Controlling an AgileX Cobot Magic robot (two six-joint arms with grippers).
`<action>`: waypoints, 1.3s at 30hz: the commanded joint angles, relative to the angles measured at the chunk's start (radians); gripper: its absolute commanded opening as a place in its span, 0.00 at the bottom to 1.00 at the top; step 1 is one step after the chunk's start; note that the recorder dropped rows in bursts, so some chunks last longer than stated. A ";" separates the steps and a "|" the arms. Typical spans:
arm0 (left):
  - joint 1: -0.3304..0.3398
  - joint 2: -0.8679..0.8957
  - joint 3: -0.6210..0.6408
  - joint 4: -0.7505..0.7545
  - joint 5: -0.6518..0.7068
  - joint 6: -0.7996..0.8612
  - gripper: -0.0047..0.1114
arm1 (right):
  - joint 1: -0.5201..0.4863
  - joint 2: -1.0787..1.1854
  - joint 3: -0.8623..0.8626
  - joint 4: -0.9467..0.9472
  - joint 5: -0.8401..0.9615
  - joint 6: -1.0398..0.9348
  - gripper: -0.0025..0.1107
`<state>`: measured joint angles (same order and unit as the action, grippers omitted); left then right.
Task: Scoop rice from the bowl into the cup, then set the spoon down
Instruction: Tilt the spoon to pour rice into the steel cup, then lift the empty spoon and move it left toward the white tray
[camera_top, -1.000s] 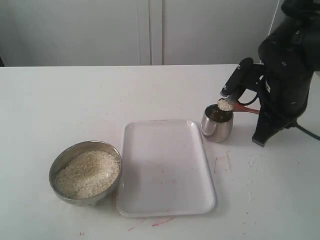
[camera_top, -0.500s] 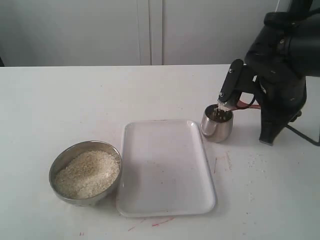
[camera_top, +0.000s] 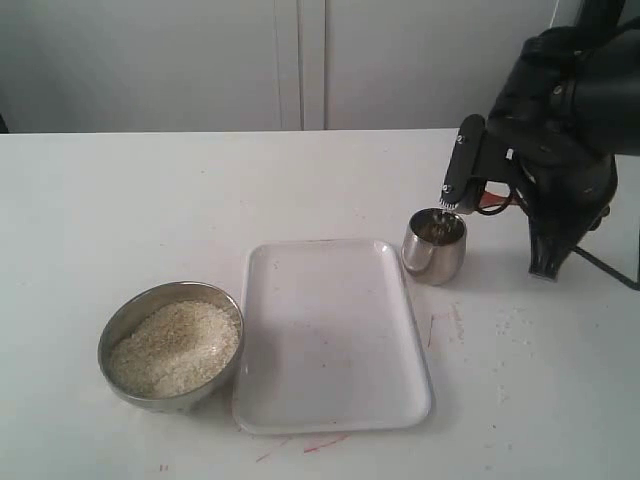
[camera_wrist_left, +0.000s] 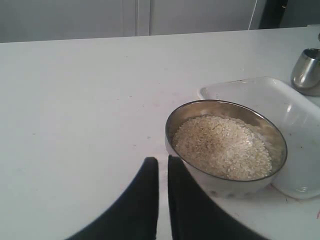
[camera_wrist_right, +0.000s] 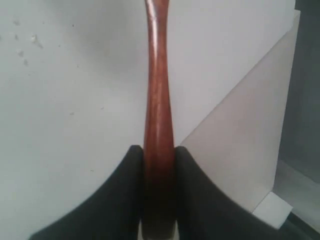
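Note:
The steel bowl (camera_top: 128, 318) of off-white rice (camera_top: 176, 346) stands at the front left, left of a white tray. The small steel cup (camera_top: 433, 250) stands off the tray's far right corner. My right gripper (camera_top: 453, 194) hangs just above the cup's rim, shut on the reddish-brown spoon (camera_top: 496, 204). The wrist view shows the spoon's handle (camera_wrist_right: 157, 100) pinched between the right gripper's (camera_wrist_right: 158, 150) fingers; its head is out of that view. My left gripper (camera_wrist_left: 162, 161) is part open and empty beside the bowl (camera_wrist_left: 176, 116); rice (camera_wrist_left: 220, 145) fills that bowl.
The white tray (camera_top: 330, 335) lies between bowl and cup, and its corner (camera_wrist_left: 280, 100) shows behind the bowl in the left wrist view. Stray grains dot the table right of the cup. The right arm's dark bulk fills the far right.
The spoon held a heap of rice over the cup a second ago. The right wrist has since rolled, the rice has dropped off the spoon toward the cup, and the arm has shifted slightly up.

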<state>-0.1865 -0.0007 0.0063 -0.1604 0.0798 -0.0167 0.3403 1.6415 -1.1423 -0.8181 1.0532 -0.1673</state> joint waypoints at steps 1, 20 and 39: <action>-0.001 0.001 -0.006 -0.010 -0.003 -0.002 0.16 | 0.001 -0.004 0.006 -0.061 0.007 -0.015 0.02; -0.001 0.001 -0.006 -0.010 -0.003 -0.002 0.16 | 0.068 -0.004 0.006 -0.143 0.063 -0.065 0.02; -0.001 0.001 -0.006 -0.010 -0.003 -0.002 0.16 | 0.111 -0.004 0.006 -0.229 0.120 -0.034 0.02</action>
<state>-0.1865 -0.0007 0.0063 -0.1604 0.0798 -0.0167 0.4394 1.6415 -1.1423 -1.0346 1.1725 -0.2267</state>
